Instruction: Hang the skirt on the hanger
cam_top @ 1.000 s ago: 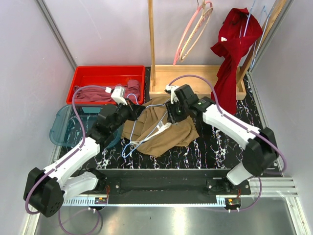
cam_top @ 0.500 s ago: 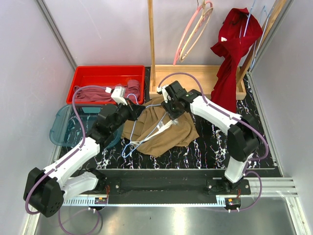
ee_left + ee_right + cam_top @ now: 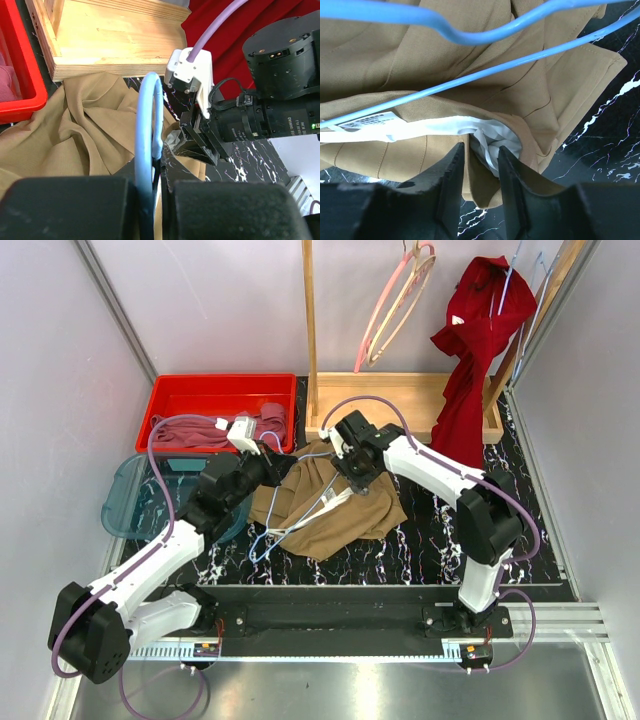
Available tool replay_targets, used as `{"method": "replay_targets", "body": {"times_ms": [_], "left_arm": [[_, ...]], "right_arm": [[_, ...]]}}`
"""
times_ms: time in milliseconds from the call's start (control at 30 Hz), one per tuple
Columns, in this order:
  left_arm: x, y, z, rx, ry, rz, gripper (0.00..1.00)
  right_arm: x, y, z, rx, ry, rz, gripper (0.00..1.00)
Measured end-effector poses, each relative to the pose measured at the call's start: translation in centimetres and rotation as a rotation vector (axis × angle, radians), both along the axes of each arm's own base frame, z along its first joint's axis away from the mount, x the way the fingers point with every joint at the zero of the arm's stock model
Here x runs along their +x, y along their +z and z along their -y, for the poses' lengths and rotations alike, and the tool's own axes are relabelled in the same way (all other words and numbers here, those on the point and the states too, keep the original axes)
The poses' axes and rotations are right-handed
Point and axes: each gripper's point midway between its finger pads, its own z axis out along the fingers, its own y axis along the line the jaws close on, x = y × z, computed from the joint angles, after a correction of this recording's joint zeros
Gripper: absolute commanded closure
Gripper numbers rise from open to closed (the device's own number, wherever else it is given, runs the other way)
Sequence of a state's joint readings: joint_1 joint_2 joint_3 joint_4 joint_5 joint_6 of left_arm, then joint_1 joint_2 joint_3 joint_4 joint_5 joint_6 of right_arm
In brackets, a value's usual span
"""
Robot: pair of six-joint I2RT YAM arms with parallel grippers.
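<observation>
The tan skirt (image 3: 345, 515) lies crumpled on the black marble table, its white tag and lining showing in the right wrist view (image 3: 470, 60). The light-blue wire hanger (image 3: 258, 538) lies across it. My left gripper (image 3: 266, 468) is shut on the hanger's hook, and the blue wire (image 3: 147, 115) runs between its jaws (image 3: 157, 182). My right gripper (image 3: 356, 478) is at the skirt's far right edge, closing on a fold of waistband and white lining (image 3: 479, 160). The hanger's wires (image 3: 395, 12) cross just above that fold. The skirt (image 3: 85, 125) also shows under the hook.
A red bin (image 3: 215, 390) holding mauve cloth (image 3: 190, 430) stands at the back left, a teal tray (image 3: 130, 500) in front of it. A wooden rack base (image 3: 400, 390) with a pole (image 3: 310, 330) is behind. A pink hanger (image 3: 400, 300) and a dark red garment (image 3: 480, 340) hang above.
The right arm has swung its elbow left and back while its gripper stayed on the skirt's edge. The left arm and hanger have not moved.
</observation>
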State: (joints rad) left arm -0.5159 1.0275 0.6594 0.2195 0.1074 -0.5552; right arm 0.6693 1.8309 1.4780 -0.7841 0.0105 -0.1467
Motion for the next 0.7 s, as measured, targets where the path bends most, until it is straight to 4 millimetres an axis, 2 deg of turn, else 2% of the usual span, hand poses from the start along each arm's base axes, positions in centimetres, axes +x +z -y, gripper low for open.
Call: {"method": "replay_targets", "body": {"times_ms": [200,300,333,567,700], "left_arm": [[0.0,0.0,0.0,0.000,0.000,-0.001,1.00],[0.0,0.0,0.0,0.000,0.000,0.000,1.00],[0.0,0.0,0.0,0.000,0.000,0.000,1.00],[-0.1,0.2,-0.1,-0.002,0.001,0.005,1.00],[-0.2,0.5,-0.2,-0.005,0.001,0.011,1.00]], "right_arm": [[0.1,-0.6,0.3,-0.027,-0.003,-0.003,0.79],[0.4,-1.1,0.8,-0.057,-0.014,0.004,0.98],[0.5,-1.2,0.9,-0.065,-0.021,0.007,1.00],[1.1,-1.1,1.8,-0.099,-0.075,0.047,1.00],[0.8,0.6,2.5,-0.070,-0.120,0.095,1.00]]}}
